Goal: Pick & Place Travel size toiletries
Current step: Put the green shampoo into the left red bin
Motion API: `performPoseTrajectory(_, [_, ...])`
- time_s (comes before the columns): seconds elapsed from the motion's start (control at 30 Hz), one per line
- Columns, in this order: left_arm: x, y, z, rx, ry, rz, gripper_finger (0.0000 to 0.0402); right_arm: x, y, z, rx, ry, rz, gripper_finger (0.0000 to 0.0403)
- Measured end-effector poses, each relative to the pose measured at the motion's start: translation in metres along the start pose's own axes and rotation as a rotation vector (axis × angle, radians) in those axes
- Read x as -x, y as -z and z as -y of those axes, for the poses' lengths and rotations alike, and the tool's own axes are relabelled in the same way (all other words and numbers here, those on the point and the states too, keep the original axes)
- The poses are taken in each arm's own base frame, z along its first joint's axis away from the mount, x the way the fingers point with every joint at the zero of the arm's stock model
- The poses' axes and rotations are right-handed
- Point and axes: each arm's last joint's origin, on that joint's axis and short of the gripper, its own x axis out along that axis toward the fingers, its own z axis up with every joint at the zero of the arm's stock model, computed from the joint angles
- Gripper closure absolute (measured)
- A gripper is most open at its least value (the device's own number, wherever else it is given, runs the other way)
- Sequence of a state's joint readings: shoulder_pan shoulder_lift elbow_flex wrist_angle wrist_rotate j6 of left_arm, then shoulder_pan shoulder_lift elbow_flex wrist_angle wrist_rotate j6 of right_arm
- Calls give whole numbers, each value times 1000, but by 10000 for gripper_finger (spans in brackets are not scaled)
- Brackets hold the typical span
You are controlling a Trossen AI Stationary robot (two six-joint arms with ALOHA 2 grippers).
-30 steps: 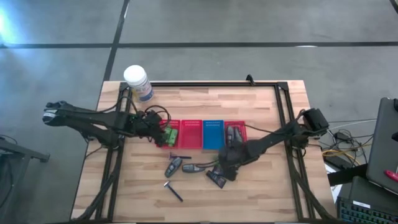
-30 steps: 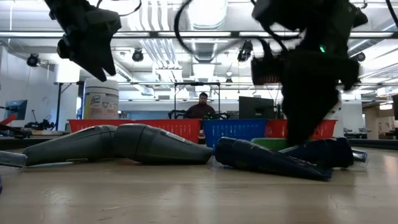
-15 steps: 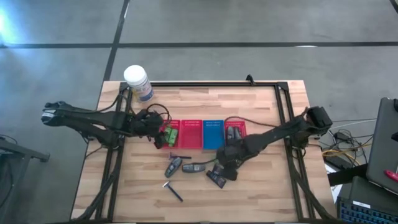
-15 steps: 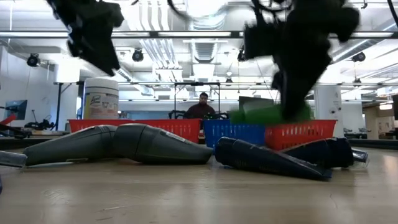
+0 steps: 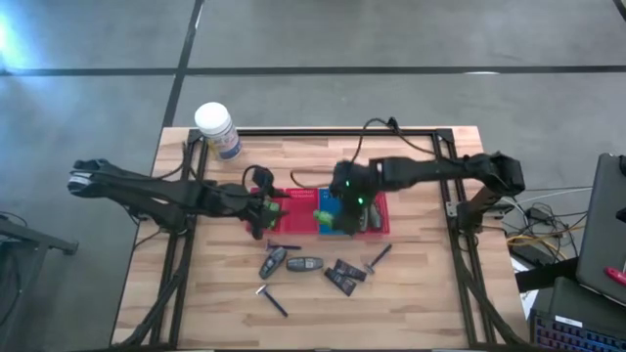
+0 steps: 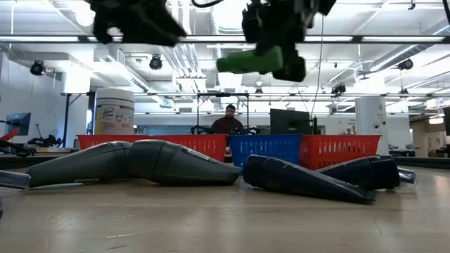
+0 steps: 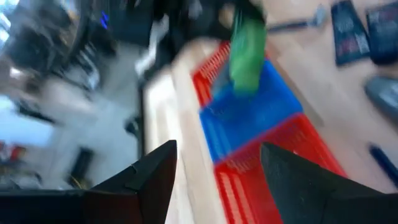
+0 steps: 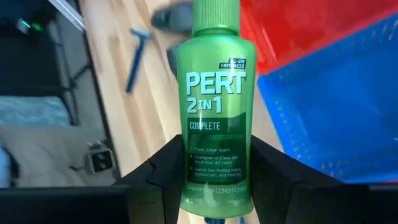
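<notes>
Your right gripper [image 5: 344, 207] grips the green bottle [image 8: 215, 99] by its base, lying level in the air above the blue basket [image 5: 335, 217]. Left gripper [image 5: 262, 210], fingers apart, is farther off.

overhead, table-level, two wrist (close)

Left wrist view is blurred, the green bottle [image 7: 247, 46] is still a clear enough shape. Down low, the razor [image 6: 13, 180] gets chopped by the frame edge.
</notes>
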State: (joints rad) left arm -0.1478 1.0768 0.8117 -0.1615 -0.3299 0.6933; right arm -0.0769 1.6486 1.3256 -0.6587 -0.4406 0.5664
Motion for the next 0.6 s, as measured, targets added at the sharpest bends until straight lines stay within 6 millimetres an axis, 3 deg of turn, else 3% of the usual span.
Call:
performPoseTrajectory(0.23, [-29, -5, 7, -101, -60, 54, 165, 19, -30, 20, -8, -90, 52, 272])
performPoseTrajectory(0.6, [-74, -4, 0, -127, -38, 59, 166, 21, -31, 21, -1, -121, 39, 267])
